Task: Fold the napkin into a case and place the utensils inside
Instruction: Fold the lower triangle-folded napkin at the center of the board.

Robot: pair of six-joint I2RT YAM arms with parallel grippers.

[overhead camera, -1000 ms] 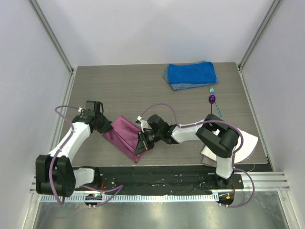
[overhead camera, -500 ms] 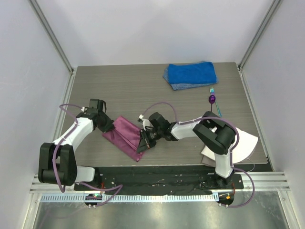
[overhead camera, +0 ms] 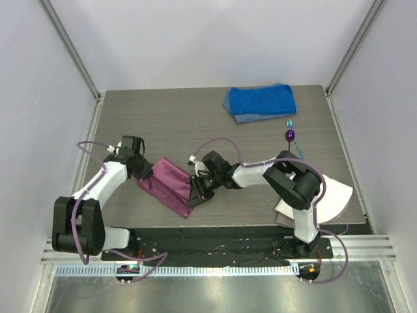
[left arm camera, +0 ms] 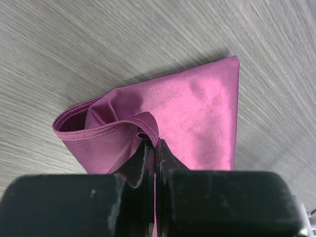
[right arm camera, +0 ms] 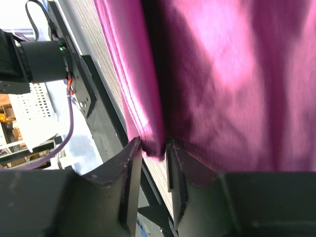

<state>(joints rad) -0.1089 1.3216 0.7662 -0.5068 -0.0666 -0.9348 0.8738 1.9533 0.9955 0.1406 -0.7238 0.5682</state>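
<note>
Left wrist view: shows the left fingers (left arm camera: pixel 140 160) clenched on a raised fold of the napkin (left arm camera: pixel 197 113), pinched hem curling up just past the tips, rest of the magenta cloth lying flat on the surface (left arm camera: pixel 74 44) beyond. Right wrist view: shows the right fingers (right arm camera: pixel 126 168) standing a little apart, a rolled bit of hem sitting in the gap rather than squeezed flat; reads as a released hold, not a grip.

From above: finds the napkin as a slanted folded strip near the front, between the two arms, left fingers at its far-left end, right fingers at its near-right edge. Farther out, well apart on the right: spoon (overhead camera: pixel 289 135) and fork (overhead camera: pixel 291 124) close together, not yet inside anything; blue towel (overhead camera: pixel 260 103) behind them, white cloth (overhead camera: pixel 335 195) at the near right.

Judged step: laying down a fold, case only part formed.

Possible trouble from here:
- Could spring open again, thin soft cloth with one side freed and no crease pressed in
- Could slide as a whole under any pull from the clenched left side, nothing pinning the other end
- Could snag the rolled hem on a right fingertip during withdrawal, lifting the top layer and spoiling the fold; better to back off low and straight
- Could end with the pocket mouth shut or turned away from the utensils
</note>
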